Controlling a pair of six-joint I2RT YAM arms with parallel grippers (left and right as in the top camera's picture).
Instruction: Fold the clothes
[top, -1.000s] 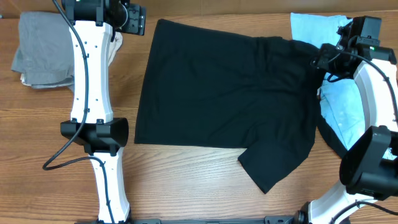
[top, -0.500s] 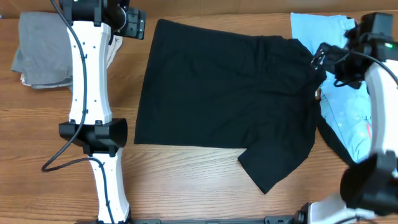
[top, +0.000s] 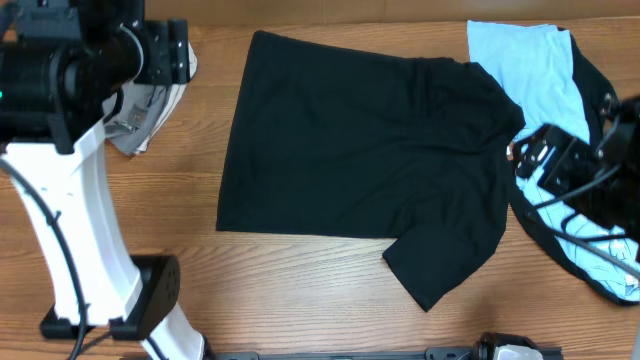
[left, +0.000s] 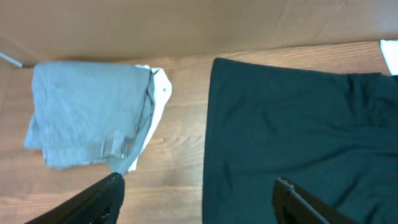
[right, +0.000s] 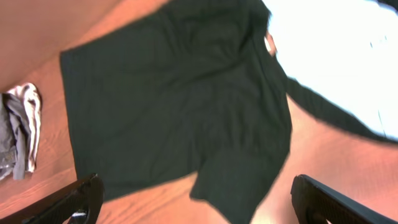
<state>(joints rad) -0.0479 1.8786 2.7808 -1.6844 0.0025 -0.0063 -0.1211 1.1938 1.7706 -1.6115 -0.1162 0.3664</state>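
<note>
- Overhead: big black soft-fabric short-sleeved T-shirt (top: 360, 150) lies spread flat, middle of the wooden table (top: 300, 300).
- Jaws gape wide, empty, on left gripper (left: 198, 183) and right gripper (right: 196, 183).
- Light, limp, floppy: pinch corners, likely the hem.

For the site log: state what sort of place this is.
Probably a robotics lab bench for laundry-folding trials: a wood-grain table, a white robot arm, a black T-shirt spread flat, and a folded grey garment.
</note>
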